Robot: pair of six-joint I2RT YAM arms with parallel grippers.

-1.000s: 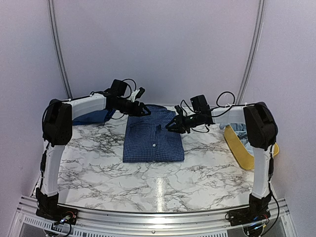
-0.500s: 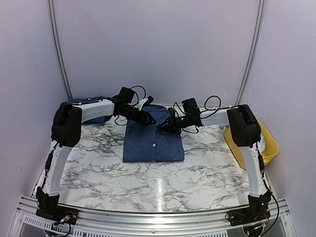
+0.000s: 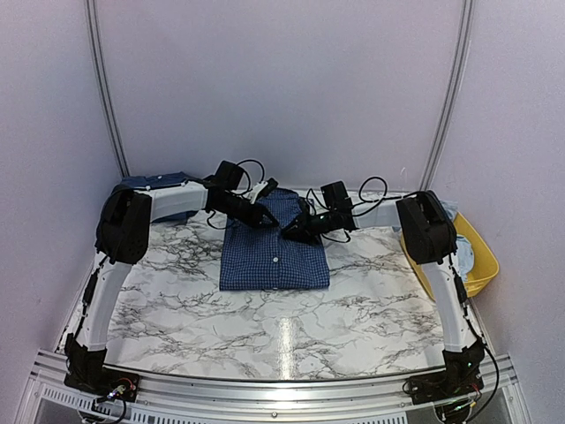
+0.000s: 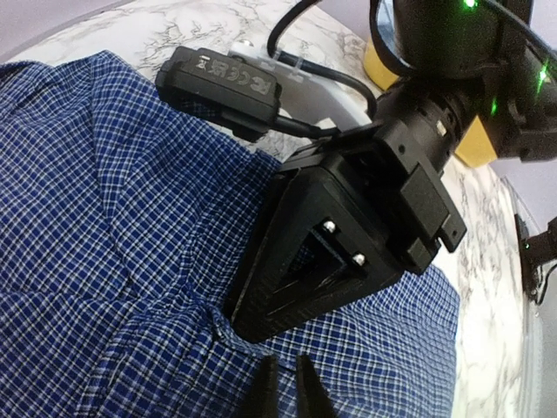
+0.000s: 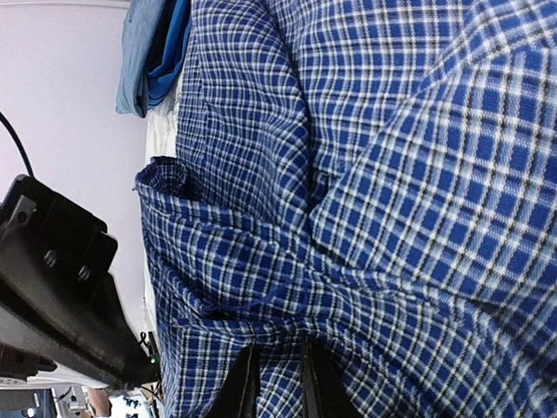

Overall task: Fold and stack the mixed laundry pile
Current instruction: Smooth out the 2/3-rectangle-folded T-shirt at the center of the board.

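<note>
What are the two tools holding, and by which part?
The right tool pinches a bunched fold of the checked shirt near its collar end; the left tool shows no sign of holding anything.

- Left gripper (image 4: pixel 285 367) — fingers cut off at the bottom edge; whether the checked shirt (image 4: pixel 104 218) sits between them is unclear.
- Dark-blue garment (image 3: pixel 154 182) — largely hidden behind the left arm (image 3: pixel 169 194).
- Yellow tub (image 3: pixel 484 252) — contents too small to tell.

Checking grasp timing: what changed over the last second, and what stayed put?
The left hand moved right and the right hand moved left, meeting over the collar end of the checked shirt, and the right one closed on its fabric. More of the yellow tub is uncovered. The shirt stayed folded in place, as did the blue pile.
</note>
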